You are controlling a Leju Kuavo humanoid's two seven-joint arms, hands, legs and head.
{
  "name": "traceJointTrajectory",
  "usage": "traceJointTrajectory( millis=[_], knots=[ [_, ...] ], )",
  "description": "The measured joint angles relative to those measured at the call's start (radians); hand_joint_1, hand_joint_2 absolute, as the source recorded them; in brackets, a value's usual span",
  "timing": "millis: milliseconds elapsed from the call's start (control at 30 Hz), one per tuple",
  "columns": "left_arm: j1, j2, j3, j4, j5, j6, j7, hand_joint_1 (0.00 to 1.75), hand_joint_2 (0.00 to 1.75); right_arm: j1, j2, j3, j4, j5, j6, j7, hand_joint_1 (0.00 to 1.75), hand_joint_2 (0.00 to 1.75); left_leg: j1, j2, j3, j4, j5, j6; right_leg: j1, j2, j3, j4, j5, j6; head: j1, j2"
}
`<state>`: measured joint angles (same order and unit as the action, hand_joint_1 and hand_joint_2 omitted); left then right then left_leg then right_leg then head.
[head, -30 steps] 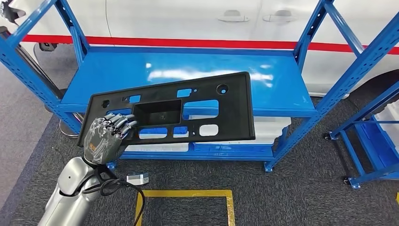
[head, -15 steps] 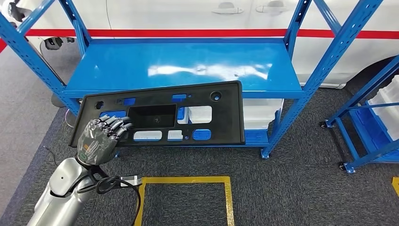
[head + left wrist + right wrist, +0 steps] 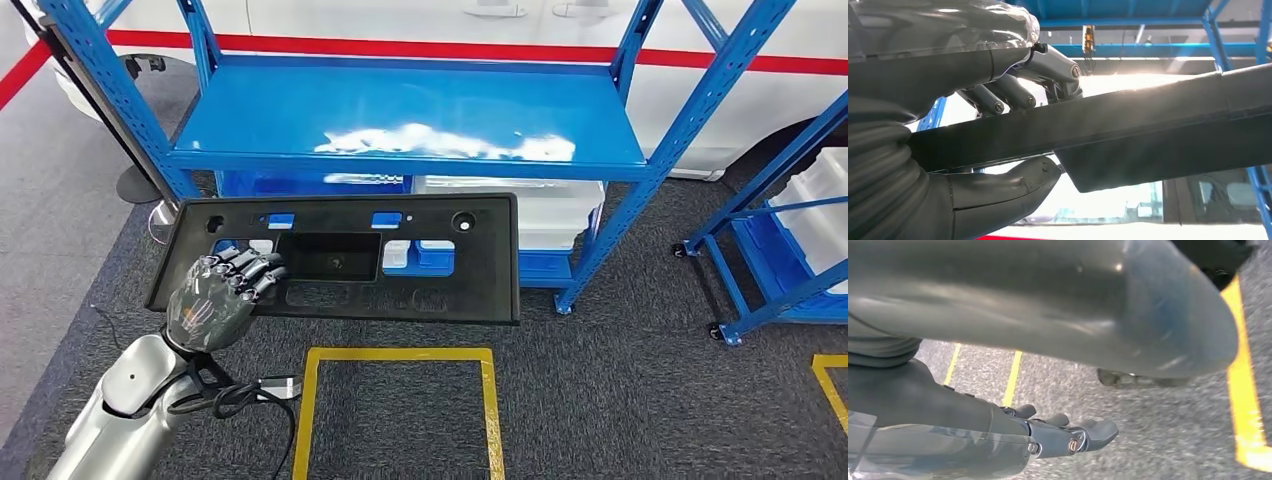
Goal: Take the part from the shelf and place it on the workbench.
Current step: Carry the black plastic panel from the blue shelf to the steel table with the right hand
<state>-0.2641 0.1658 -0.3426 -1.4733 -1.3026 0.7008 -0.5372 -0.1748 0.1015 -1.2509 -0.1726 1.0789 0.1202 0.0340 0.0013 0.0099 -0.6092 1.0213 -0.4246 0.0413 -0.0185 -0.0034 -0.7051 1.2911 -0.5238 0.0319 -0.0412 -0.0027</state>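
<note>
- 1 silver arm comes in from the near left, and its left hand (image 3: 213, 300) grips the near-left part of the part (image 3: 420, 300), fingers (image 3: 248, 268) curled over the top face beside the rectangular recess.
- From the left wrist camera the left hand (image 3: 998, 100) clamps the part (image 3: 1148, 130) by its edge: dark fingers (image 3: 1003, 97) lie on one face and the thick grey thumb (image 3: 1013, 185) presses against the other.
- Long, flat and black, the part is pierced with several cut-outs and 1 round hole near its far-right corner. It hangs roughly level in the air, in front of the shelf (image 3: 420, 120) and off its blue deck, with its right end unsupported.
- Behind it the shelf has a glossy blue deck on perforated blue uprights; white bins (image 3: 560, 225) and blue trays sit on its lower level.
- Yellow floor tape (image 3: 400, 355) marks a square on the dark carpet just near of the part.
- Far behind the shelf runs a white car body with a red barrier belt in front of it.
- At the far right stands a second blue rack (image 3: 770, 260) on casters, holding white trays.
- The right hand (image 3: 1063, 437) hangs over the carpet with nothing in it; its fingers reach forward close together, and I cannot tell whether they are spread.
</note>
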Motion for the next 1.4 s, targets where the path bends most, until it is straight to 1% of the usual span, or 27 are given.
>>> traceJointTrajectory(
  millis=[33, 67, 133, 167, 233, 267, 333, 400, 433, 467, 533, 567, 633, 667, 733, 767, 800, 900, 933, 967, 1000, 1067, 1133, 1200, 1267, 1333, 1400],
  knots=[
    [0.0, 0.004, -0.005, 0.001, -0.008, 0.0, 0.009, 1.75, 1.75, -0.001, 0.0, 0.0, 0.0, -0.001, 0.0, 0.0, 0.0, 0.0, -0.003, 0.0, -0.013, 0.001, 0.011, 0.0, 0.005, 0.001, 0.046, -0.048, 0.024, -0.01, 0.0, 0.0],
    [-0.001, 0.008, -0.01, 0.001, -0.016, 0.0, 0.018, 1.75, 1.75, -0.002, -0.001, 0.0, -0.001, -0.002, 0.0, 0.0, 0.0, 0.0, -0.006, 0.0, -0.024, 0.001, 0.021, -0.002, 0.011, 0.001, 0.105, -0.119, 0.03, -0.022, 0.0, 0.0],
    [-0.003, 0.015, -0.015, 0.001, -0.027, 0.0, 0.031, 1.75, 1.75, -0.005, -0.002, 0.0, -0.002, -0.003, 0.0, 0.0, 0.0, 0.0, -0.009, 0.001, -0.036, 0.0, 0.04, -0.009, 0.021, 0.001, 0.196, -0.25, 0.01, -0.039, 0.0, 0.0],
    [-0.004, 0.019, -0.018, 0.001, -0.034, 0.0, 0.038, 1.75, 1.75, -0.006, -0.002, 0.0, -0.002, -0.003, 0.0, 0.0, 0.0, 0.0, -0.008, 0.002, -0.039, -0.002, 0.05, -0.015, 0.025, 0.001, 0.214, -0.284, 0.002, -0.043, 0.0, 0.0],
    [-0.006, 0.027, -0.027, 0.001, -0.053, 0.0, 0.056, 1.75, 1.75, -0.006, -0.002, 0.0, -0.002, -0.004, 0.0, 0.0, 0.0, 0.0, -0.005, 0.002, -0.043, -0.006, 0.064, -0.025, 0.026, -0.001, 0.209, -0.301, 0.019, -0.05, 0.0, 0.0],
    [-0.007, 0.032, -0.032, 0.001, -0.065, 0.0, 0.068, 1.75, 1.75, -0.007, -0.001, 0.0, -0.002, -0.004, 0.0, 0.0, 0.0, 0.0, -0.005, 0.0, -0.049, 0.002, 0.051, -0.031, 0.023, -0.004, 0.202, -0.307, 0.031, -0.056, 0.0, 0.0],
    [-0.01, 0.044, -0.041, 0.003, -0.081, 0.0, 0.088, 1.75, 1.75, -0.007, 0.001, 0.0, -0.001, -0.005, 0.0, 0.0, 0.0, 0.0, -0.002, -0.003, -0.072, 0.071, -0.033, -0.042, 0.017, -0.008, 0.179, -0.313, 0.06, -0.066, 0.0, 0.0],
    [-0.012, 0.055, -0.048, 0.006, -0.088, 0.0, 0.102, 1.75, 1.75, -0.007, 0.001, 0.0, -0.001, -0.006, -0.001, 0.0, 0.0, 0.0, 0.006, -0.004, -0.096, 0.194, -0.124, -0.052, 0.017, -0.008, 0.143, -0.309, 0.085, -0.07, 0.0, 0.0],
    [-0.013, 0.06, -0.052, 0.008, -0.091, 0.0, 0.107, 1.75, 1.75, -0.006, 0.001, 0.0, -0.001, -0.007, -0.001, 0.0, 0.0, 0.0, 0.009, -0.003, -0.098, 0.244, -0.137, -0.057, 0.016, -0.008, 0.124, -0.304, 0.097, -0.068, 0.0, 0.0],
    [-0.015, 0.063, -0.056, 0.01, -0.093, 0.0, 0.11, 1.75, 1.75, -0.006, 0.001, 0.0, -0.001, -0.008, -0.001, 0.0, 0.0, 0.0, 0.013, -0.003, -0.089, 0.268, -0.126, -0.062, 0.014, -0.008, 0.103, -0.298, 0.108, -0.065, 0.0, 0.0],
    [-0.019, 0.069, -0.064, 0.013, -0.095, 0.0, 0.114, 1.75, 1.75, -0.006, 0.002, 0.0, -0.001, -0.009, -0.001, 0.0, 0.0, 0.0, 0.022, -0.003, -0.026, 0.219, -0.073, -0.072, 0.008, -0.009, 0.061, -0.279, 0.125, -0.055, 0.0, 0.0],
    [-0.022, 0.072, -0.067, 0.014, -0.095, 0.0, 0.115, 1.75, 1.75, -0.006, 0.002, 0.0, -0.001, -0.009, -0.001, 0.0, 0.0, 0.0, 0.024, -0.004, 0.02, 0.158, -0.069, -0.077, 0.007, -0.009, 0.042, -0.267, 0.132, -0.048, 0.0, 0.0],
    [-0.029, 0.075, -0.073, 0.014, -0.095, 0.0, 0.119, 1.75, 1.75, -0.006, 0.003, 0.0, -0.002, -0.01, -0.001, 0.0, 0.0, 0.0, 0.022, -0.007, 0.089, 0.051, -0.093, -0.072, 0.006, -0.009, 0.017, -0.249, 0.146, -0.034, 0.0, 0.0],
    [-0.031, 0.076, -0.075, 0.015, -0.095, 0.0, 0.122, 1.75, 1.75, -0.006, 0.003, 0.0, -0.002, -0.01, -0.001, 0.0, 0.0, 0.0, 0.018, -0.009, 0.1, 0.026, -0.108, -0.065, 0.007, -0.008, 0.013, -0.247, 0.155, -0.027, 0.0, 0.0],
    [-0.034, 0.08, -0.082, 0.017, -0.095, 0.0, 0.128, 1.75, 1.75, -0.003, 0.003, -0.001, -0.002, -0.011, 0.0, 0.0, 0.0, 0.0, 0.016, -0.009, 0.092, 0.017, -0.098, -0.044, 0.006, -0.006, 0.01, -0.251, 0.171, -0.014, 0.001, 0.0],
    [-0.036, 0.081, -0.084, 0.018, -0.095, 0.0, 0.131, 1.75, 1.75, -0.002, 0.003, -0.001, -0.002, -0.012, 0.0, 0.0, 0.0, 0.0, 0.016, -0.006, 0.084, 0.016, -0.087, -0.035, 0.003, -0.004, 0.004, -0.247, 0.163, -0.009, 0.001, 0.0],
    [-0.037, 0.081, -0.087, 0.019, -0.094, 0.0, 0.134, 1.75, 1.75, 0.0, 0.003, -0.001, -0.001, -0.013, 0.001, 0.0, 0.0, 0.0, 0.018, -0.004, 0.074, 0.013, -0.074, -0.025, 0.001, -0.002, -0.004, -0.227, 0.132, -0.004, 0.001, 0.0],
    [-0.04, 0.084, -0.093, 0.022, -0.093, 0.0, 0.139, 1.75, 1.75, 0.002, 0.004, -0.002, -0.001, -0.019, 0.009, -0.001, 0.0, 0.0, 0.016, -0.001, 0.031, 0.012, -0.033, -0.01, -0.001, 0.001, -0.042, -0.069, -0.02, 0.005, 0.001, 0.0],
    [-0.04, 0.085, -0.095, 0.023, -0.092, 0.0, 0.14, 1.75, 1.75, 0.002, 0.004, -0.002, -0.001, -0.02, 0.012, -0.001, 0.0, 0.0, 0.014, -0.001, 0.014, 0.013, -0.021, -0.009, -0.001, 0.001, -0.047, -0.015, -0.043, 0.006, 0.001, 0.0],
    [-0.04, 0.086, -0.098, 0.025, -0.092, 0.0, 0.141, 1.75, 1.75, 0.002, 0.004, -0.003, -0.001, -0.022, 0.014, -0.002, 0.0, 0.0, 0.012, -0.001, -0.002, 0.013, -0.009, -0.009, -0.001, 0.001, -0.04, 0.015, -0.042, 0.006, 0.001, 0.0],
    [-0.04, 0.088, -0.101, 0.026, -0.092, 0.0, 0.141, 1.75, 1.75, 0.002, 0.004, -0.003, -0.001, -0.022, 0.017, -0.002, 0.0, 0.0, 0.01, -0.001, -0.017, 0.014, 0.002, -0.01, 0.0, 0.001, -0.019, 0.014, -0.023, 0.003, 0.001, 0.0],
    [-0.04, 0.09, -0.107, 0.026, -0.092, 0.0, 0.142, 1.75, 1.75, 0.001, 0.003, -0.003, -0.001, -0.025, 0.02, -0.002, 0.0, 0.0, 0.008, -0.001, -0.042, 0.014, 0.022, -0.014, 0.006, 0.003, 0.072, -0.082, 0.02, -0.012, 0.001, 0.0],
    [-0.042, 0.092, -0.109, 0.026, -0.09, 0.0, 0.144, 1.75, 1.75, 0.0, 0.002, -0.004, -0.001, -0.03, 0.027, -0.004, 0.0, 0.0, 0.007, 0.0, -0.056, 0.012, 0.04, -0.022, 0.015, 0.004, 0.169, -0.22, 0.015, -0.03, 0.001, 0.0],
    [-0.045, 0.094, -0.112, 0.027, -0.089, 0.0, 0.148, 1.75, 1.75, 0.001, 0.001, -0.008, -0.001, -0.037, 0.036, -0.007, 0.0, 0.0, 0.01, 0.002, -0.06, 0.003, 0.06, -0.034, 0.023, 0.005, 0.199, -0.282, 0.005, -0.039, 0.001, 0.0],
    [-0.047, 0.096, -0.116, 0.029, -0.089, 0.0, 0.151, 1.75, 1.75, 0.002, 0.002, -0.013, -0.001, -0.043, 0.041, -0.01, 0.0, 0.0, 0.011, 0.0, -0.063, -0.007, 0.068, -0.046, 0.021, 0.002, 0.192, -0.301, 0.03, -0.048, 0.001, 0.0],
    [-0.048, 0.1, -0.12, 0.03, -0.088, 0.0, 0.153, 1.75, 1.75, 0.003, 0.002, -0.017, -0.001, -0.047, 0.045, -0.012, 0.0, 0.0, 0.01, -0.003, -0.079, 0.035, 0.012, -0.055, 0.015, -0.004, 0.181, -0.319, 0.057, -0.061, 0.001, 0.0],
    [-0.048, 0.105, -0.124, 0.032, -0.087, 0.0, 0.156, 1.75, 1.75, 0.005, 0.003, -0.021, -0.001, -0.052, 0.049, -0.013, 0.0, 0.0, 0.012, -0.003, -0.107, 0.153, -0.085, -0.061, 0.014, -0.007, 0.158, -0.318, 0.077, -0.068, 0.001, 0.0]
  ],
)
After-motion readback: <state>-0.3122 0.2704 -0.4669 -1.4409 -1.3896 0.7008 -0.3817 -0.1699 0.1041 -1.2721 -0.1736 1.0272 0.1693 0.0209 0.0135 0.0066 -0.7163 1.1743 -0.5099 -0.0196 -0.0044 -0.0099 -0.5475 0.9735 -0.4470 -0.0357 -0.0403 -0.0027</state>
